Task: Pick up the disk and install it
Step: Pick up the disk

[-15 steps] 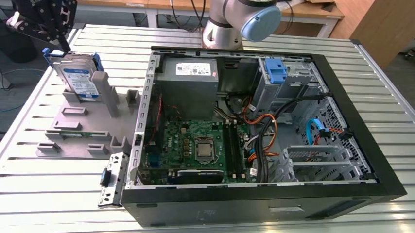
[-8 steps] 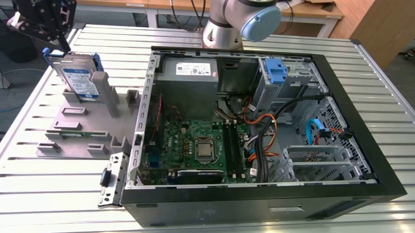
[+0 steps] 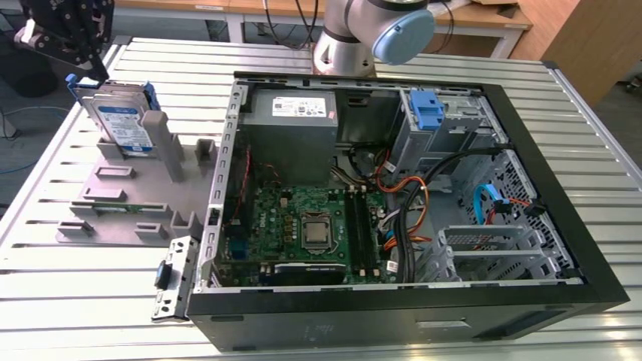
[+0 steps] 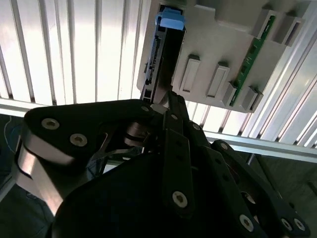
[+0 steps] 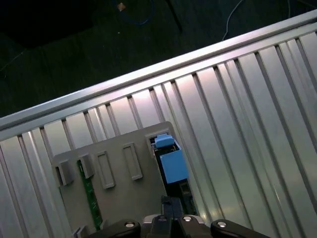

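The disk stands upright in a grey holder block on the slatted table, at the exterior view's left of the open computer case. It is silver with a white-and-blue label and a blue bracket. My gripper hangs just above the disk's far upper corner. In both wrist views the gripper is shut, its tips meeting over the edge of the disk, away from its blue bracket. Nothing shows between the tips. The disk rests in the holder.
The case lies open with the motherboard, a grey power-supply box, a blue latch by the drive bay and loose cables. A green memory stick sits in the holder. The arm's base stands behind the case.
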Action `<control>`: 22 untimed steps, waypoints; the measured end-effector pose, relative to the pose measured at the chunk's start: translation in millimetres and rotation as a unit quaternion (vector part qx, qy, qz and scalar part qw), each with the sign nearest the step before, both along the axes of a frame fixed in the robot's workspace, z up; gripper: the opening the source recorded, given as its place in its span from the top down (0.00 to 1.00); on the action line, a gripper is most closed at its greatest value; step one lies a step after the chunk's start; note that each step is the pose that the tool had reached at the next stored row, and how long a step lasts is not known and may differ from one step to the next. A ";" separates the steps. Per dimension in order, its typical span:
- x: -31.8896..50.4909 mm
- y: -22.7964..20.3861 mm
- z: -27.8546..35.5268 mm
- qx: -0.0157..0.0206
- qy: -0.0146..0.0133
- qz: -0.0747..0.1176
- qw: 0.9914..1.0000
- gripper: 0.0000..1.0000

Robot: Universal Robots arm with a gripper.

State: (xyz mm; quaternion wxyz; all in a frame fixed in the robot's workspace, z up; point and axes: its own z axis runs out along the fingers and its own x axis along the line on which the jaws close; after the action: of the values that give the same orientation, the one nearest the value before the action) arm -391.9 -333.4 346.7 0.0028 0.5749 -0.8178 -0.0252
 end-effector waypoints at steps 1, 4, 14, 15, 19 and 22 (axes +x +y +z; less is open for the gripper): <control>0.0 0.0 0.0 0.000 0.000 0.002 1.000 0.89; 0.0 0.0 0.0 0.000 0.000 0.003 1.000 0.89; 0.0 0.0 0.0 0.000 0.000 0.023 1.000 0.89; 0.0 0.0 0.0 0.000 0.000 0.029 1.000 0.89; 0.0 0.0 0.0 0.000 0.000 0.056 0.998 0.89; 0.0 0.0 0.0 0.000 0.000 0.061 0.998 0.89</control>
State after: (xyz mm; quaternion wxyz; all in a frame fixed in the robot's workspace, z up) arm -391.9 -333.4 346.6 0.0043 0.6236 -0.7814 -0.0250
